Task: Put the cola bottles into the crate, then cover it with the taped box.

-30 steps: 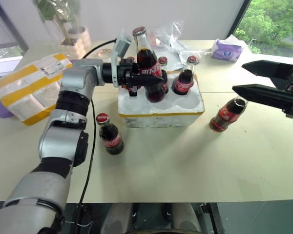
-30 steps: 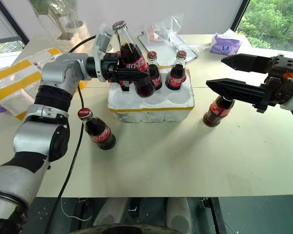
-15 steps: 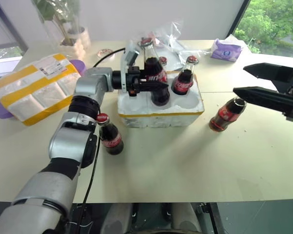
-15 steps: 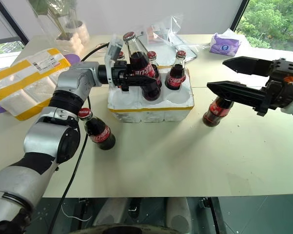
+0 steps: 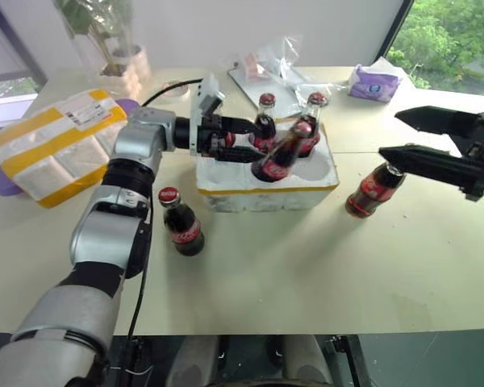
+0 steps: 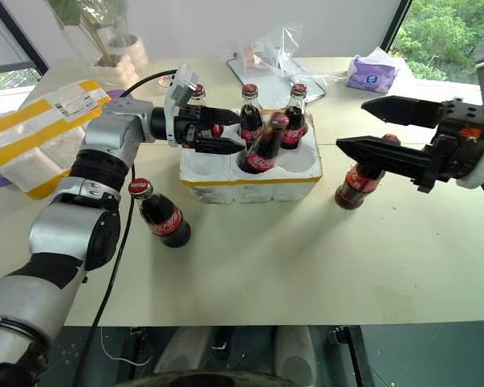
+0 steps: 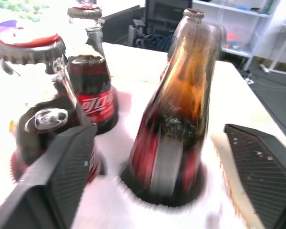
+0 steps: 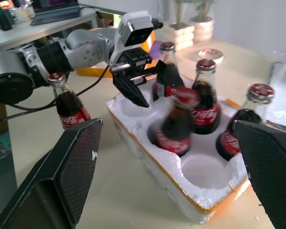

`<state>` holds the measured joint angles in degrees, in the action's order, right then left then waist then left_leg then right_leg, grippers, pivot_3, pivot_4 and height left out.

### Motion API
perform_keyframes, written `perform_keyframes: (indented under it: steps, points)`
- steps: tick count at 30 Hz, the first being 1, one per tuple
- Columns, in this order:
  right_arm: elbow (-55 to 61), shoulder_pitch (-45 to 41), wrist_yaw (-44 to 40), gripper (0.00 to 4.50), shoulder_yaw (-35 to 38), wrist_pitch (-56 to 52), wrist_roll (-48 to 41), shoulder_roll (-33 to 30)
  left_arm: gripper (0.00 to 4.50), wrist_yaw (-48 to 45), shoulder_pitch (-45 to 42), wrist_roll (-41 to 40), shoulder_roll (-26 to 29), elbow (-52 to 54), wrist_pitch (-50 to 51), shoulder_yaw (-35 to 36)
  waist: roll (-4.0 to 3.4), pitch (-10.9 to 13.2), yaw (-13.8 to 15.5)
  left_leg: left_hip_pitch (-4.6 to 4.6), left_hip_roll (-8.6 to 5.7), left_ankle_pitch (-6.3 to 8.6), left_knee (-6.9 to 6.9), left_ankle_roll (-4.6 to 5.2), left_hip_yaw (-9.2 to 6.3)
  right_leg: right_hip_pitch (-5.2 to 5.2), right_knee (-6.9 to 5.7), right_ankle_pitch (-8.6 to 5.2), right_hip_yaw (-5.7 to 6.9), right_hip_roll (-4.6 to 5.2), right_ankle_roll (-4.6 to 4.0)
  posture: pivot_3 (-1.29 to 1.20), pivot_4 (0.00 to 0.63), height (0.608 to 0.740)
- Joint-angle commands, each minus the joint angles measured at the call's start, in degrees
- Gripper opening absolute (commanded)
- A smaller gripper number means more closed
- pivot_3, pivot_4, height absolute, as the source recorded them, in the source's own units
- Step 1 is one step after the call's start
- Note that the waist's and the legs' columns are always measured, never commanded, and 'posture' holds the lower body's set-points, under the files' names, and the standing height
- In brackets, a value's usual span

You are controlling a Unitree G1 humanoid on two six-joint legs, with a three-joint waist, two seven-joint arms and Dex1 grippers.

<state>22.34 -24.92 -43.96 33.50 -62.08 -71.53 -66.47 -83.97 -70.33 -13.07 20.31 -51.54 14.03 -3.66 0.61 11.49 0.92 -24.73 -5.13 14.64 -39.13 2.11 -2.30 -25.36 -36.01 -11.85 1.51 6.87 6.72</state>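
The white foam crate stands mid-table with several cola bottles in its wells. One cola bottle sits in the front middle well, leaning to the right. My left gripper is open around that well, its fingers apart from the glass on both sides. One more bottle stands on the table left of the crate. Another bottle stands on the table to the right, below my open right gripper. The taped box lies at the far left.
A plant pot, a clear plastic bag and a purple tissue pack sit along the table's back. A black cable hangs off the front edge on the left. Bare tabletop lies in front of the crate.
The left gripper lowered its bottle into the front middle well and opened; the bottle now leans right. The right gripper has stayed in place.
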Motion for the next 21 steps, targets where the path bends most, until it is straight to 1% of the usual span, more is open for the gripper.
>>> perform_keyframes:
  steps: [1,3,7,9,11,13,15,18,19,21]
  points:
    - [-0.57,-2.06,-2.38,4.50,-1.56,2.98,1.89,-1.26,4.48,-0.72,-1.16,-1.16,2.52,2.88,0.40,1.98,0.00,0.00,-0.06,0.00,-0.01,0.01,-0.01,0.01,0.00,0.00,0.00,0.01,0.00,0.01,0.01,0.00,0.150,0.738]
    - [-1.22,-3.16,-3.75,4.50,-3.57,4.10,3.15,-1.31,4.48,-1.21,-1.42,-1.95,4.35,4.09,2.09,2.81,0.00,0.00,-0.17,0.00,-0.01,0.01,-0.01,0.02,0.02,0.00,0.00,0.01,-0.01,0.00,0.02,0.00,0.150,0.738]
    - [-3.31,-6.52,-7.63,4.50,-9.07,6.81,6.44,-0.68,4.48,-2.76,-0.05,-4.09,11.02,11.59,8.31,4.64,0.00,0.00,-0.57,0.00,0.03,0.01,0.00,0.01,0.04,-0.05,-0.02,0.01,-0.01,-0.04,0.02,0.00,0.150,0.738]
    - [-4.45,-8.19,-9.75,4.50,-11.66,8.04,8.06,-0.26,4.48,-2.96,1.86,-5.69,14.46,17.03,11.93,5.75,-0.01,0.00,-0.69,0.00,0.04,0.01,0.01,0.01,0.05,-0.07,-0.03,0.01,-0.03,-0.04,0.02,0.00,0.150,0.738]
    - [-5.58,-10.46,-12.36,4.50,-14.89,9.25,9.69,0.37,4.48,-3.08,5.21,-8.50,19.70,24.85,17.96,7.88,-0.03,-0.01,-0.79,0.00,0.05,0.01,0.01,0.01,0.06,-0.08,-0.03,0.01,-0.03,-0.04,0.02,0.00,0.150,0.738]
    - [-6.69,-12.44,-14.94,4.50,-17.83,10.26,11.29,0.89,4.48,-3.19,9.90,-11.92,25.28,33.16,23.78,10.55,-0.03,-0.01,-1.26,0.01,0.05,0.01,0.02,0.00,0.07,-0.08,-0.03,0.01,-0.04,-0.04,0.02,0.00,0.150,0.738]
    - [-7.54,-13.91,-16.85,4.50,-19.90,11.01,12.74,1.35,4.48,-2.58,14.35,-15.14,29.65,39.62,28.55,13.02,-0.03,0.00,-1.59,0.01,0.06,0.01,0.02,0.00,0.06,-0.09,-0.03,0.01,-0.04,-0.04,0.02,0.00,0.150,0.738]
    - [-9.77,-16.32,-19.23,4.50,-22.76,12.06,14.96,2.77,4.48,-3.38,26.09,-20.94,37.62,52.62,35.78,18.62,-0.04,0.00,-1.63,0.01,0.05,0.02,0.03,-0.01,0.04,-0.07,0.01,0.00,-0.05,-0.02,0.01,0.00,0.150,0.738]
    - [-10.24,-16.80,-19.86,4.50,-23.26,12.22,15.52,3.10,4.48,-3.19,28.81,-22.44,39.14,55.47,37.08,19.89,-0.04,0.00,-1.63,0.01,0.05,0.03,0.03,0.00,0.05,-0.07,0.01,0.00,-0.06,-0.02,0.01,0.00,0.150,0.738]
    - [-10.93,-17.63,-21.76,4.50,-24.67,12.86,16.80,3.71,4.48,-3.23,37.23,-25.49,42.34,62.83,39.88,24.09,-0.05,0.01,-1.39,0.01,0.05,0.03,0.04,-0.01,0.03,-0.06,0.02,0.00,-0.07,-0.02,0.00,0.00,0.150,0.738]
